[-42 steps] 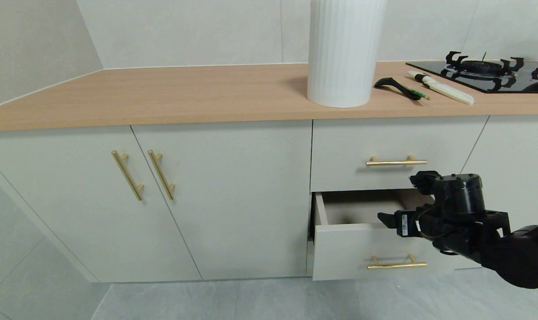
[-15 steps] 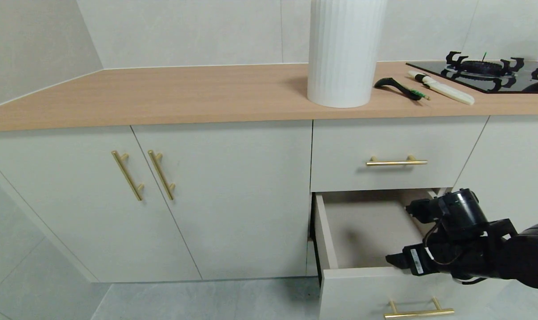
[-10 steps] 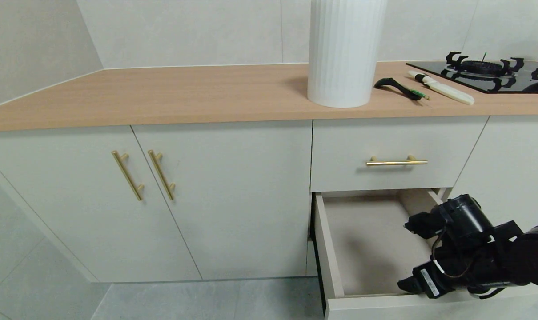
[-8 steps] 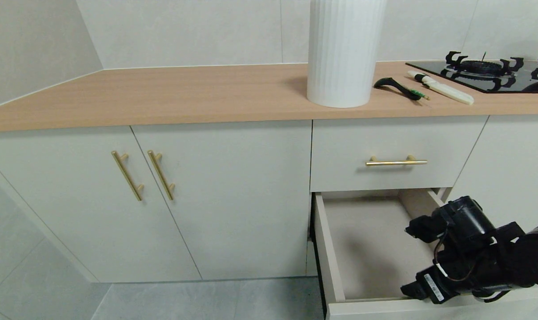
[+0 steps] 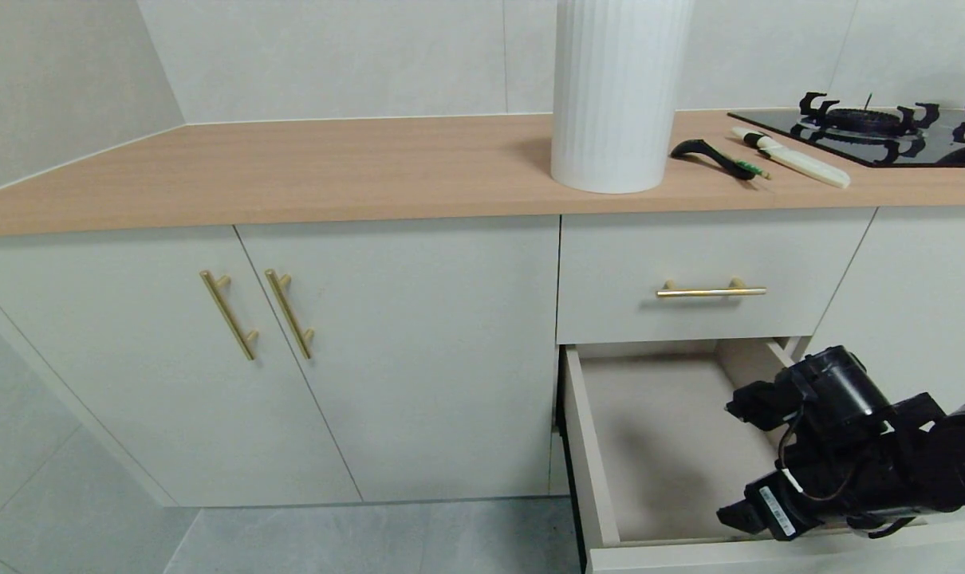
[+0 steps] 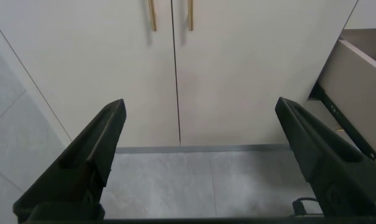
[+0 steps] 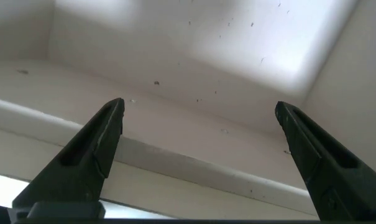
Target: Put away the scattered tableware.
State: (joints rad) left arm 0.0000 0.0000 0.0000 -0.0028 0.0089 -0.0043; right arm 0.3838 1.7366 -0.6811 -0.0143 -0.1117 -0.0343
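- Lower drawer (image 5: 590, 446) is pulled well out. What I can see inside is bare beige floor and walls.
- Upper drawer (image 5: 690, 271) above it is shut, gold bar handle (image 5: 711, 292) level across its front.
- Tall white ribbed vase (image 5: 614, 96) stands upright on the wooden countertop (image 5: 291, 167). I can't see into it.
- Task's tableware is up on the countertop, between the vase and the hob (image 5: 873, 131): a black-handled utensil (image 5: 710, 157) with a green tip, and a cream knife (image 5: 793, 157) just beside it. The two lie close, and I can't tell if they touch.
- Writing: a small white sticker (image 5: 772, 501) on the right gripper body carries dark print, too small for me to read.
- Right gripper (image 5: 742, 458) sits low over the front right part of the open drawer, arm coming in from the right. The claw is released, fingers spread wide with nothing between them. In the right wrist view the gripper (image 7: 197, 162) points at the drawer's pale inner surface (image 7: 194, 74).
- Left gripper (image 6: 200, 162) is also released, fingers wide apart and holding nothing. It hangs low, facing the double cabinet doors (image 6: 175, 81) and the grey floor, with the open drawer's side (image 6: 362, 74) off to one edge.
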